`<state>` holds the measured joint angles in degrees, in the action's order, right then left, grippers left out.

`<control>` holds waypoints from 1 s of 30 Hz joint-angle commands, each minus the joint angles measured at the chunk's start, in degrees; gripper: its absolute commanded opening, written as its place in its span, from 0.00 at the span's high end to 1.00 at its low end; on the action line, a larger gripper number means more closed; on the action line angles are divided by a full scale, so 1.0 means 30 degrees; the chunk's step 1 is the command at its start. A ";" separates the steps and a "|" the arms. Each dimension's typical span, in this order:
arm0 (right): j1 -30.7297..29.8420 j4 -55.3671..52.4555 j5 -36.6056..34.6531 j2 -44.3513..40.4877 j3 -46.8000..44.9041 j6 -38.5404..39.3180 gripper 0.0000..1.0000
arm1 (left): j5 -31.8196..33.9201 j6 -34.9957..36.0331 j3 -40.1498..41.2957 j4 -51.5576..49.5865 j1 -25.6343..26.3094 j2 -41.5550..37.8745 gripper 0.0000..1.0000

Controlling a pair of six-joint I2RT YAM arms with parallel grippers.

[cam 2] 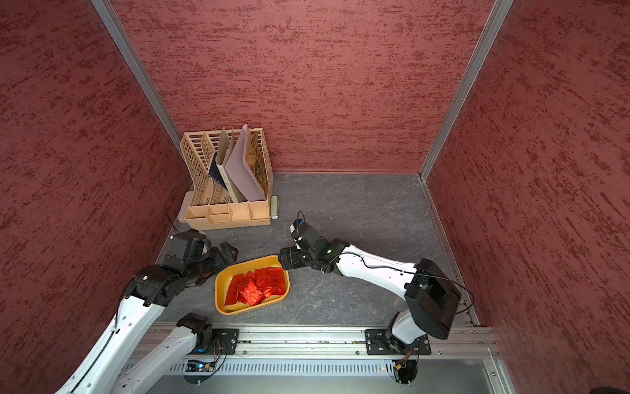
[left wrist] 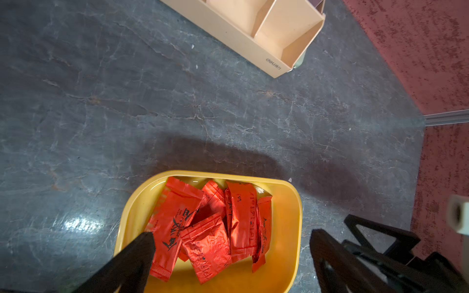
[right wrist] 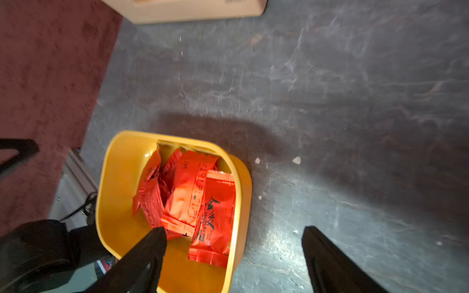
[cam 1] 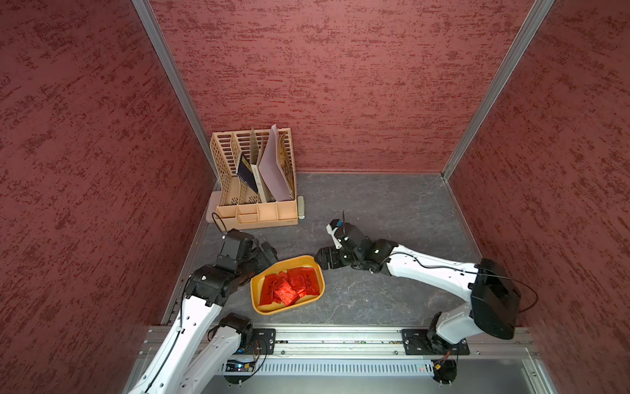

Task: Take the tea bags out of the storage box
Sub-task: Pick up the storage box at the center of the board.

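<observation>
No extraction completed; the tea bags [cam 1: 289, 285] lie heaped inside the storage box [cam 1: 257, 288], none outside it; left gripper [left wrist: 232, 237] poised over one box end, jaws wide, empty; right gripper [right wrist: 233, 232] over the opposite end, jaws wide, empty.

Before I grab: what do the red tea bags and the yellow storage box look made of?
The tea bags: likely thin foil or foil-look film, glossy; creased, with bright glints. The storage box: seemingly moulded plastic, smooth and slightly shiny; rounded corners, soft highlights inside.
</observation>
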<state>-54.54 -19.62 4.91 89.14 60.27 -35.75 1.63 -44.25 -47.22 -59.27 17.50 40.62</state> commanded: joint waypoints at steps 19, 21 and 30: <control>-0.1970 -0.4819 -0.3828 0.6710 0.5495 -0.1864 0.68 | 0.0094 -0.0421 0.0212 -0.1106 -0.0902 -0.2122 0.00; -0.1975 -0.4966 -0.4257 0.6777 0.5778 -0.2026 0.76 | 0.0000 -0.0346 0.0212 -0.1010 -0.1023 -0.1965 0.00; -0.0952 -0.4804 -0.4092 0.7521 0.7253 -0.2654 0.99 | -0.1052 0.0532 0.0035 -0.0299 -0.1984 -0.0151 0.00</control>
<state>-59.29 -34.20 -6.22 110.69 80.23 -42.44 0.36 -44.84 -47.03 -62.33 12.49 38.63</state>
